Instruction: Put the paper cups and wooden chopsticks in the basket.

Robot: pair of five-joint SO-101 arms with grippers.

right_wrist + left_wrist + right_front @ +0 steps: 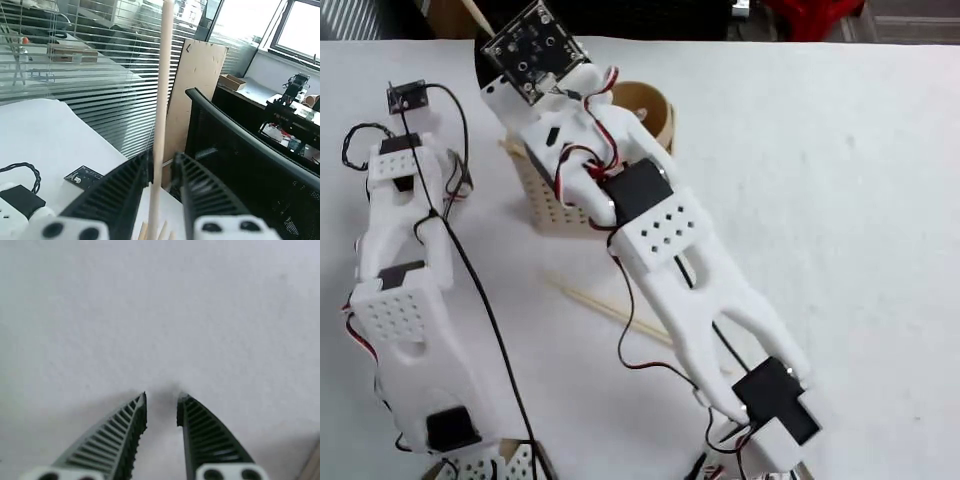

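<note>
Right gripper (161, 162) clamped on one wooden chopstick (162, 100), by the basket (552, 205).
Stick stands upright between the jaws. Left gripper (161, 397) slightly parted, empty, low over the table (150, 300). More chopsticks (595, 303) lie under the right arm; paper cup (655, 110) at the basket (inside or behind, cannot tell).
</note>
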